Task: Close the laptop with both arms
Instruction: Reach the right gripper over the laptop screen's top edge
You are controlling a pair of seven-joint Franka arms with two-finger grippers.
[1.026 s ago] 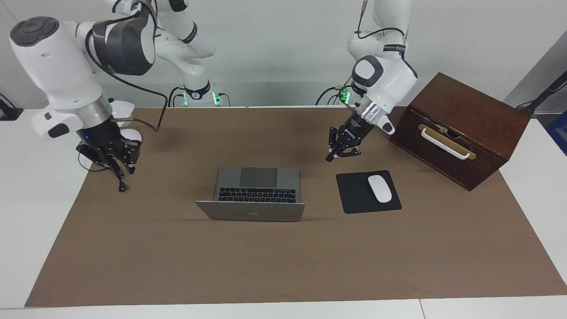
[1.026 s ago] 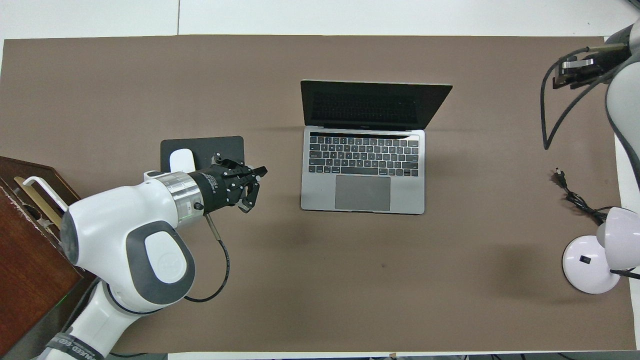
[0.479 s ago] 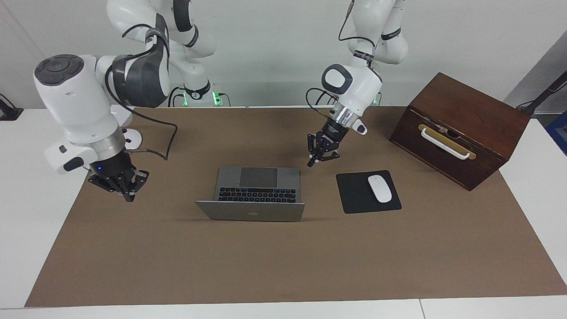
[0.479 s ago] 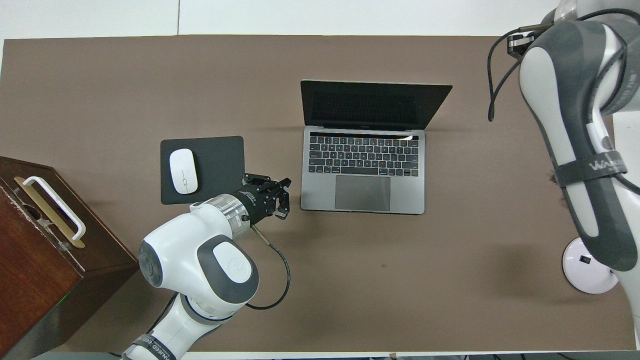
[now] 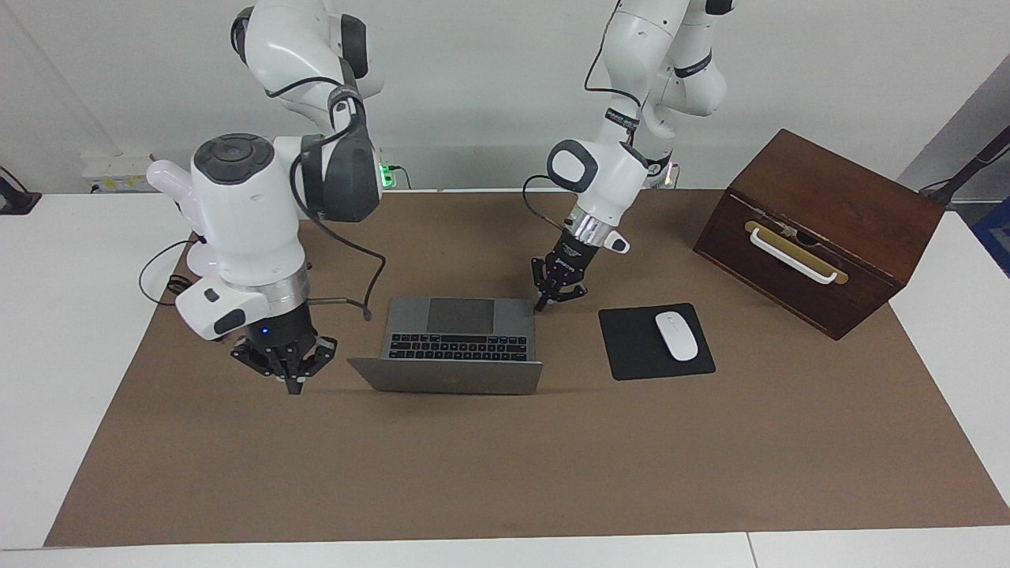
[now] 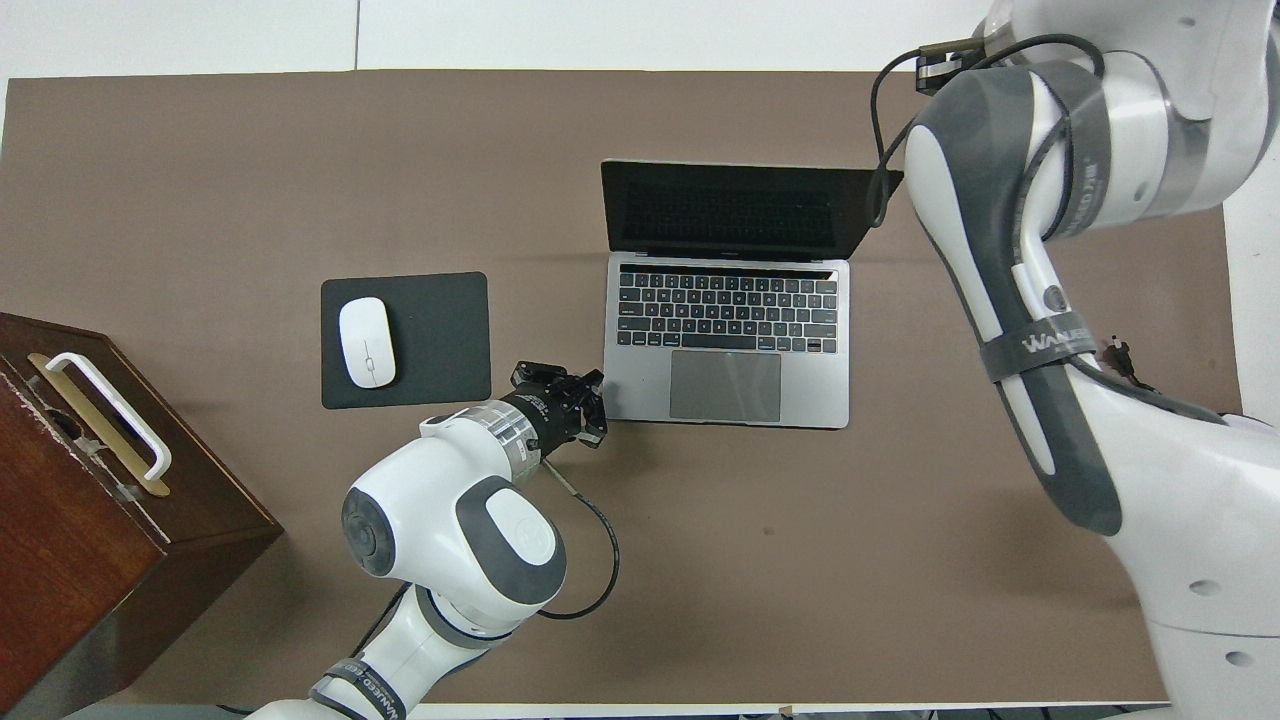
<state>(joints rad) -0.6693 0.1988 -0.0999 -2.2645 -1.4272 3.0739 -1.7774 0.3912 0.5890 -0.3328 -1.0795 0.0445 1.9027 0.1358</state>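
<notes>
The silver-grey laptop (image 5: 458, 347) (image 6: 727, 330) sits open mid-mat, its lid (image 5: 446, 377) upright on the side farther from the robots. My left gripper (image 5: 541, 304) (image 6: 598, 380) is shut, its tip low at the base's corner nearest the robots, on the mouse pad side. I cannot tell whether it touches the laptop. My right gripper (image 5: 293, 386) is shut and empty. It hangs well above the mat beside the lid's edge, toward the right arm's end. The right arm (image 6: 1010, 300) hides that gripper in the overhead view.
A black mouse pad (image 5: 631, 347) with a white mouse (image 5: 676, 335) lies beside the laptop toward the left arm's end. A brown wooden box (image 5: 821, 229) with a white handle stands beside the pad, nearer the robots. A white lamp (image 5: 170, 177) and its cable stand under the right arm.
Both arms have swung in toward the laptop. The left gripper went from beside the mouse pad to the base's corner. The right gripper closed and came from the mat's edge to the lid's side.
</notes>
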